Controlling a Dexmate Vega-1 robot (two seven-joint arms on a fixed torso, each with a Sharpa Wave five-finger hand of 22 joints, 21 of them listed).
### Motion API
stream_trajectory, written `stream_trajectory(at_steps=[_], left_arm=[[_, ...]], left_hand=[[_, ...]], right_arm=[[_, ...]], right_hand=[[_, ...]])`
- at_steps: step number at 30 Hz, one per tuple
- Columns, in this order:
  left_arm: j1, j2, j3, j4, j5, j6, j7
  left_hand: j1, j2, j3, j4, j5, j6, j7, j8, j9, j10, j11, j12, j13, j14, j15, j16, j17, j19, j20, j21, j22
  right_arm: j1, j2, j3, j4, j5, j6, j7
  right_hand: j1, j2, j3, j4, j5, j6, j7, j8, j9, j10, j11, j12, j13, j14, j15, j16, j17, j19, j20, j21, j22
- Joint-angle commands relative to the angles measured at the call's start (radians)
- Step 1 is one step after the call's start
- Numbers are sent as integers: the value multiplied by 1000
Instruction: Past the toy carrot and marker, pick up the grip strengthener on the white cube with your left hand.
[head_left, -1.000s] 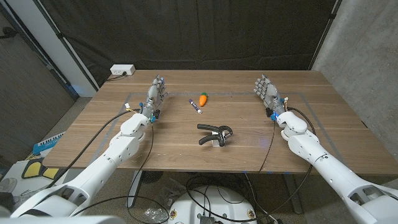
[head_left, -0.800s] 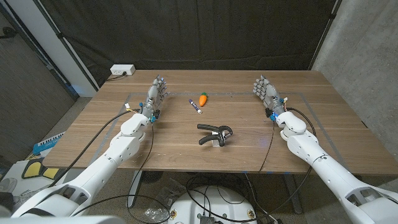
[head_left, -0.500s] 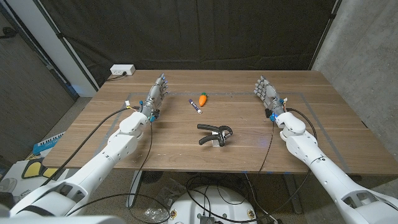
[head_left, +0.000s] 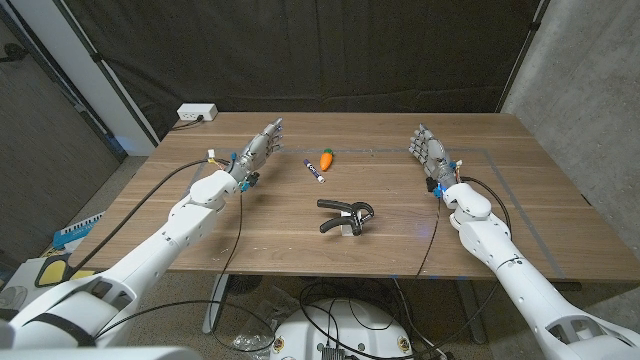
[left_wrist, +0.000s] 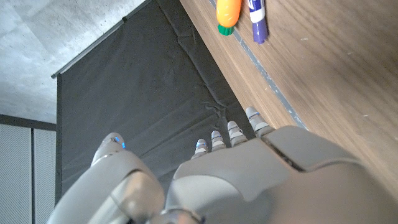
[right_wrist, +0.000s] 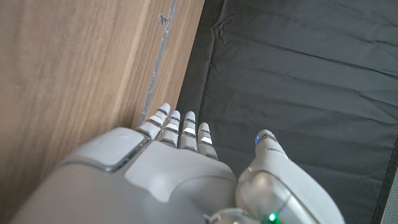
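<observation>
The desk (head_left: 520, 215) carried everything. My left robot hand (head_left: 258, 148) was empty, fingers extended; my right robot hand (head_left: 428, 150) likewise. The grip strengthener (head_left: 345, 213) sat mid-desk on the white cube (head_left: 346, 229), nearer than the toy carrot (head_left: 326, 158) and marker (head_left: 314, 169). I judged it rigid and light; grasp one handle.

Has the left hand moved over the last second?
Yes. The left hand has swung toward the table's middle and a little farther back, closing on the marker and toy carrot, which have stayed put. It holds nothing.
</observation>
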Motion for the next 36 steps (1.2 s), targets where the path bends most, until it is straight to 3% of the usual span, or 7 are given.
stream_trajectory(at_steps=[1,21,36], left_arm=[[-17,36,22,-68,73,-19,-25],[3,131,22,-260,192,2,-66],[4,231,21,-395,306,33,-138]], left_hand=[[14,4,1,-7,-3,-101,5,5,2,5,7,4,3,3,3,1,3,8,0,-3,3],[31,12,1,-13,-5,-76,9,13,3,21,8,7,3,13,-4,3,5,20,3,-3,5],[42,15,-2,-17,-8,-50,24,22,3,29,12,8,3,9,-6,0,5,23,2,-6,6]], right_arm=[[-45,16,28,-56,-28,-11,-14],[-111,41,21,-138,-49,28,-68],[-163,39,0,-216,-70,34,-132]], right_hand=[[5,-1,3,-9,-2,4,-5,7,3,4,7,5,1,-2,9,5,4,-3,7,-6,3],[10,8,6,-13,-2,20,-9,12,3,20,12,11,1,3,10,7,4,0,9,-5,4],[11,9,5,-16,-3,24,-12,13,3,24,11,12,1,6,10,8,4,1,9,-5,5]])
